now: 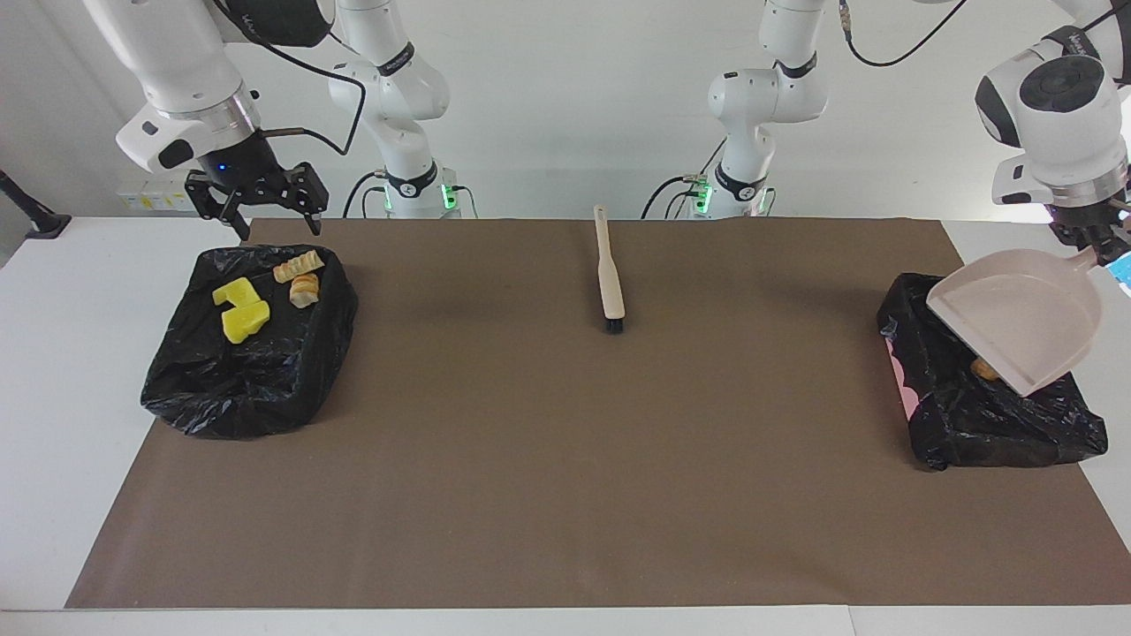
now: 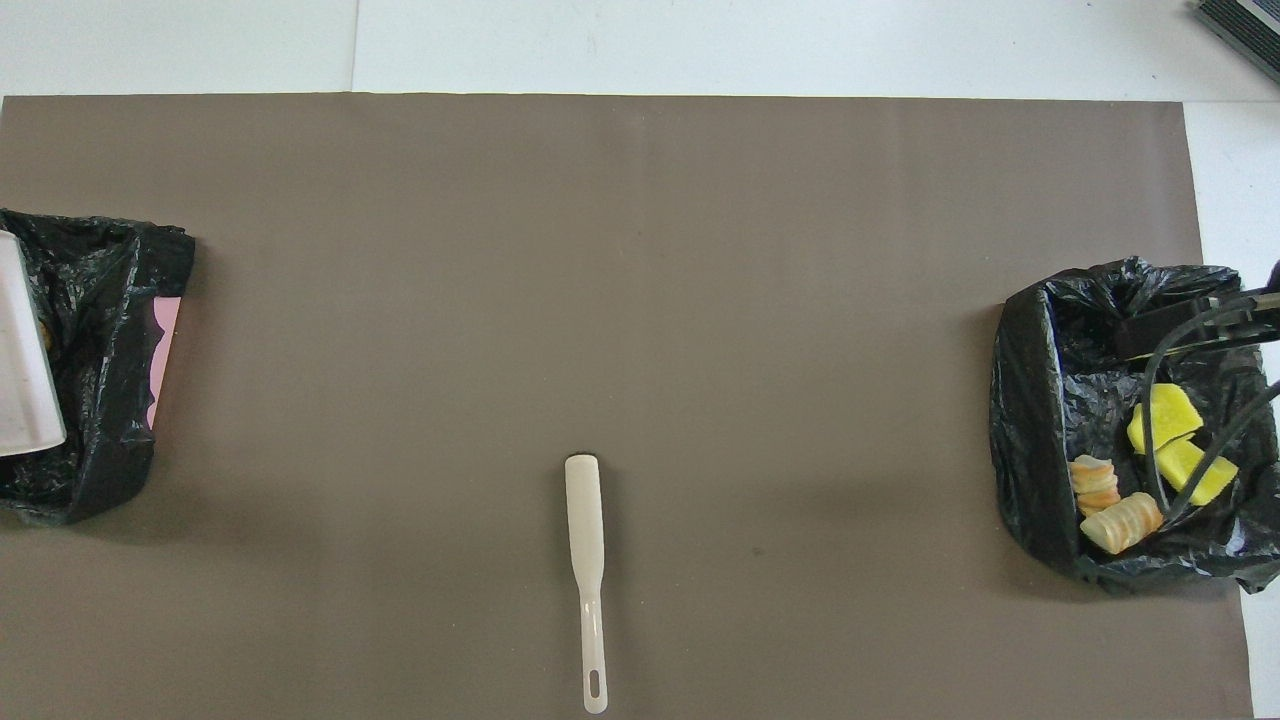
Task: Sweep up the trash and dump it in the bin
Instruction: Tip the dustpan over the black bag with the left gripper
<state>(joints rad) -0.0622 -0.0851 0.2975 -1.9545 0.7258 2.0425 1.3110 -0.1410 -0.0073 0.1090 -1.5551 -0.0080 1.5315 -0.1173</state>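
The left pincer (image 1: 1094, 237) is clamped on the handle of the beige dustpan (image 1: 1016, 320) and holds it tilted above the black-lined bin (image 1: 990, 415) at the left arm's end of the table. Just under the pan's lip an orange lump (image 1: 982, 369) shows in that bin; any other scraps there are hidden by the pan. The right pincer (image 1: 256, 196) hangs wide and empty above the other lined bin (image 1: 252, 371), which holds yellow sponge bits (image 1: 239, 309) and bread-like lumps (image 1: 299, 276) directly below it. The brush (image 1: 608, 269) lies untouched on the brown mat (image 1: 565, 459), between the two pincers. No trash shows on the mat, so the dumping step looks finished; next, I judge, the pan should be lifted clear and set down.
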